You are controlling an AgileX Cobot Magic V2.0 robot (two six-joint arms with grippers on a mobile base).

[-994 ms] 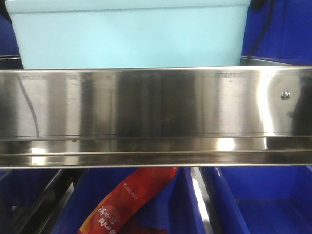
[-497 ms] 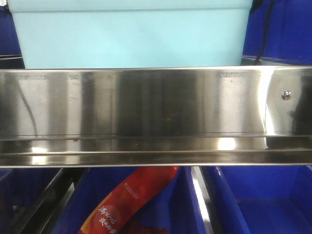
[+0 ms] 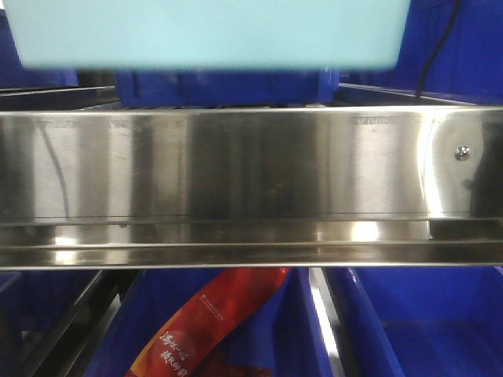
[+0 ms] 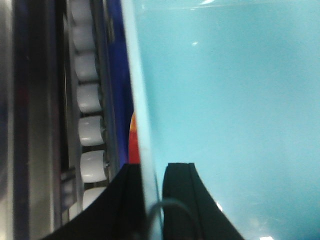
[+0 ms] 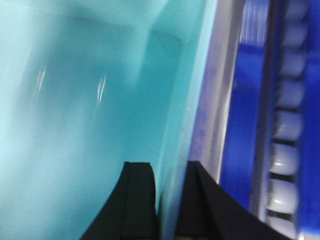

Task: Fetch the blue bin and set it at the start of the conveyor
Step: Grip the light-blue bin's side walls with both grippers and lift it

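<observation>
The blue bin (image 3: pixel 212 35), light turquoise, hangs above the steel shelf with its bottom edge off the rail. In the left wrist view my left gripper (image 4: pixel 152 170) is shut on the blue bin's (image 4: pixel 225 100) left wall, one black finger inside and one outside. On the other side, my right gripper (image 5: pixel 167 167) is shut on the right wall of the blue bin (image 5: pixel 75 125) in the same way. The conveyor start is out of view.
A shiny stainless-steel shelf rail (image 3: pixel 251 181) spans the front view. Dark blue bins sit behind (image 3: pixel 228 86) and below (image 3: pixel 424 330), one holding a red packet (image 3: pixel 212 322). White rollers (image 4: pixel 90 130) (image 5: pixel 285 165) line the shelf sides. A black cable (image 3: pixel 436 47) hangs at right.
The blue bin has risen off the shelf; a gap now shows under it, with a dark blue bin visible behind. Both grippers stay clamped on its walls.
</observation>
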